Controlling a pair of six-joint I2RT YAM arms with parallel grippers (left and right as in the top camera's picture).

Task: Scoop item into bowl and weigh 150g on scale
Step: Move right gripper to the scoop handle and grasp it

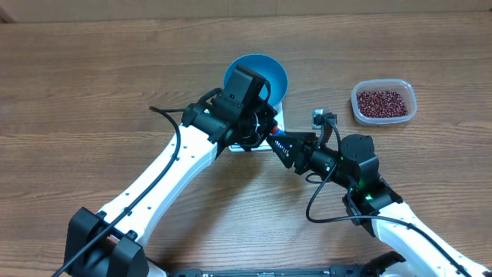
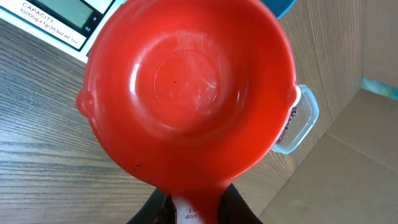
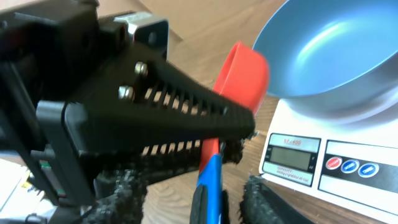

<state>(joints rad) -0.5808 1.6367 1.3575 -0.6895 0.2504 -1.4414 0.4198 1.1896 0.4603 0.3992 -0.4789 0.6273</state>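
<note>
The beans (image 1: 382,101) lie as a loose maroon heap in a clear tub (image 1: 412,98) on the wooden worktop (image 1: 92,77), well apart from the blue bowl (image 1: 278,77), which sits empty on the white scale (image 3: 348,143). Small, glossy and hard, they will likely pour freely and roll if spilled, so a level carry seems wise. The red plastic scoop (image 2: 186,87), smooth, round and empty, looks light and stiff; its slim handle (image 3: 208,180) is the natural place to grip. The left end effector (image 2: 198,210) is clamped on that handle. The right end effector (image 3: 199,196) has its textured pads (image 3: 267,200) apart on either side of the handle's blue end, with gaps showing.
</note>
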